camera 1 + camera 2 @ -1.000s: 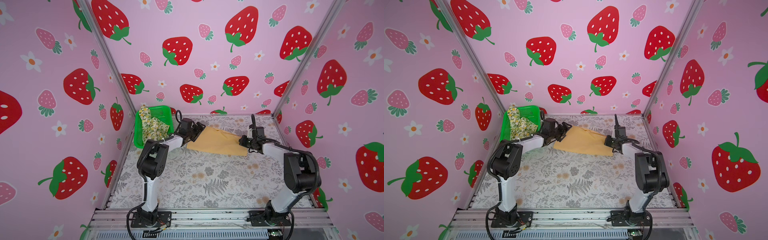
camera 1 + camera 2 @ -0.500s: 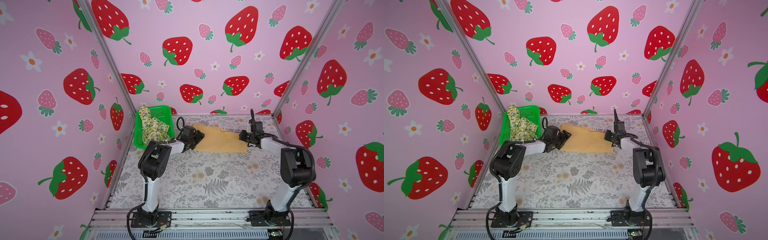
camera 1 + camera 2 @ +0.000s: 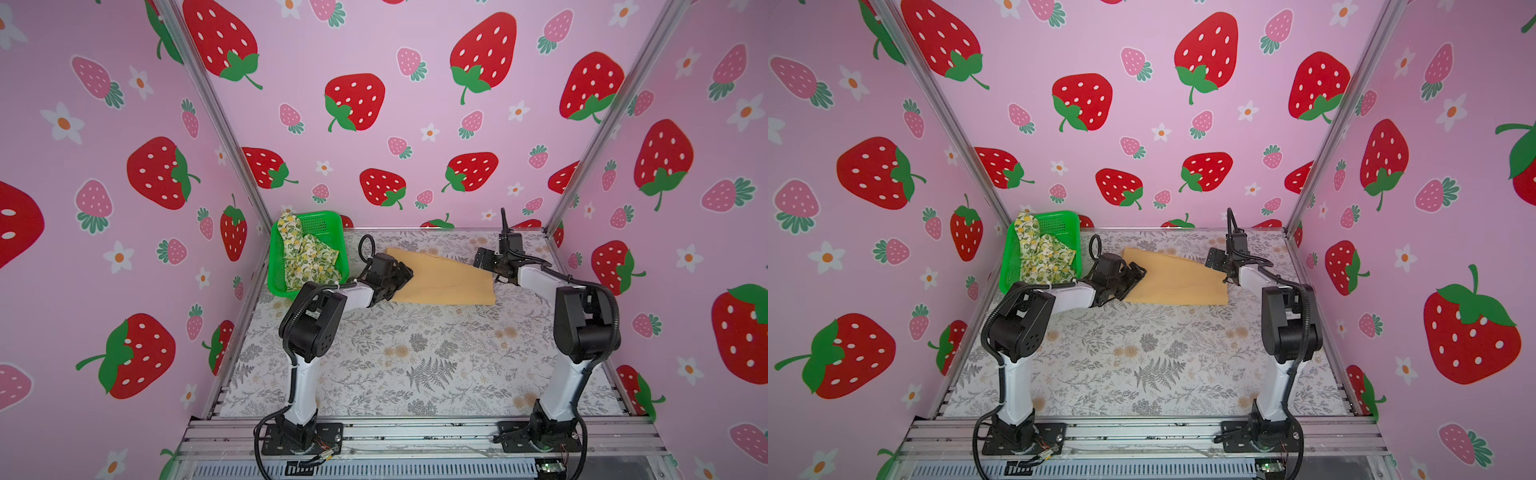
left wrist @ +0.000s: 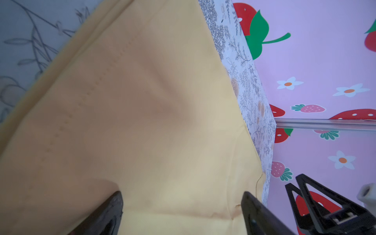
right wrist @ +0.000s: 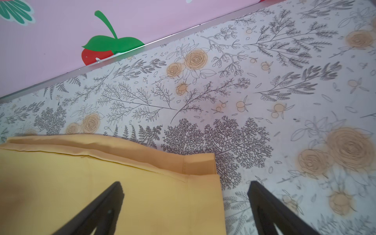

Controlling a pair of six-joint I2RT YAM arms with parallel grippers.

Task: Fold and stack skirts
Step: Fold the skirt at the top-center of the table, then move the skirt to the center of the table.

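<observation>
Presently, mustard skirt lies folded on the worktop mid-frame; left end effector and right end effector hang spread, holding nothing. Lemon-print skirt sits crumpled in the green basket, not yet folded.

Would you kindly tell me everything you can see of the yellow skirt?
The yellow skirt is plain mustard cloth, folded into a flat tapered shape with stitched hems. Its layered edges sit slightly offset at one corner. It lies on the floral table, toward the far side. The open left gripper and open right gripper stand over opposite ends, gripping nothing.
</observation>
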